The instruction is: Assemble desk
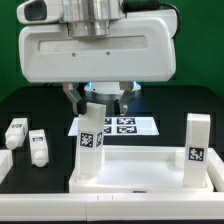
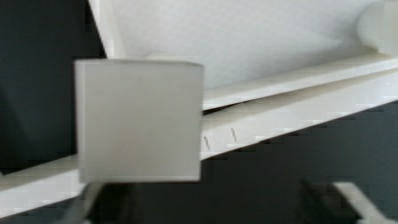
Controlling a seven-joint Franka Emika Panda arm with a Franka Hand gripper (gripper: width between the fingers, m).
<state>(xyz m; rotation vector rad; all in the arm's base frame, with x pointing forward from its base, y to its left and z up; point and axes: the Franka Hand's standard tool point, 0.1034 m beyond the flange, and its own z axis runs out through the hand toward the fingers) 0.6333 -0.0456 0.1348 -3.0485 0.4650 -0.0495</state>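
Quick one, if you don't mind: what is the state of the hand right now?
The hand: open, with its fingers spread wider than the leg between them and not clamped on it.

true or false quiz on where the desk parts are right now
A loose leg and a second loose leg sit on the table, exterior view's left. True.
An upright leg stands at a corner of the desk top, exterior view's right. True.
The marker board lies on the desk top. False: it lies on the table behind it.
No leg is under the arm. False: a tagged leg stands upright there.
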